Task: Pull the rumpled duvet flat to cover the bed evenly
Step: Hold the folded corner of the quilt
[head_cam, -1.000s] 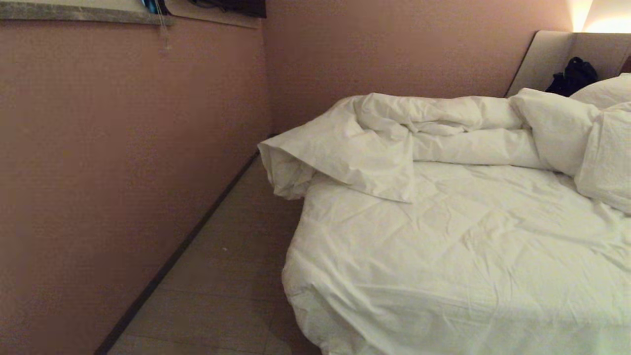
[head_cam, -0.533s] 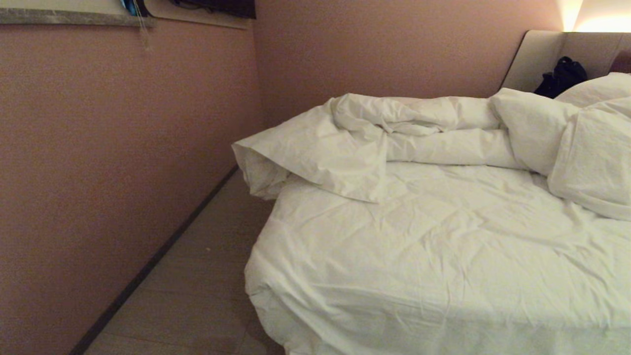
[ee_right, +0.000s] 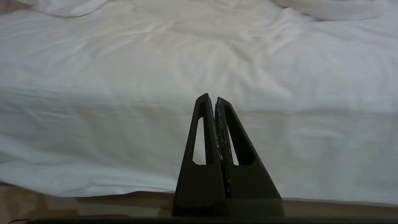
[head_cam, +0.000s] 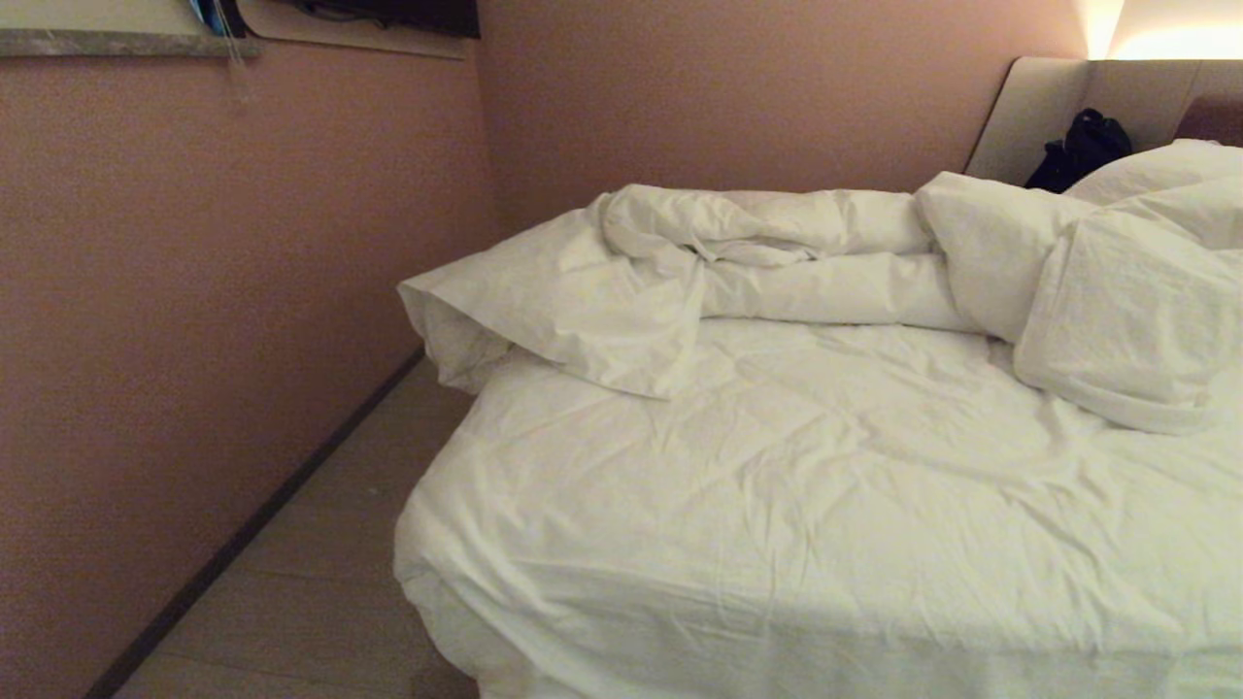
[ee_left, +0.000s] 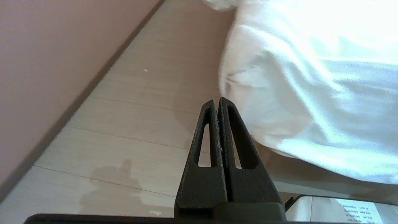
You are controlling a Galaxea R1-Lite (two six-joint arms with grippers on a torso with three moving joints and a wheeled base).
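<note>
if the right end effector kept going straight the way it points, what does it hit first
Most likely the white-sheeted side of the bed: the right end effector, shut and holding nothing, points straight at it with nothing between, though depth is hard to judge.

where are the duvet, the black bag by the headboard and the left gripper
duvet [head_cam: 777, 262], head view, on the bunched roll across the bed's far half
black bag [head_cam: 1078, 150], head view, on its dark body against the headboard
left gripper [ee_left: 217, 100], left wrist view, at the shut fingertips above the floor
</note>
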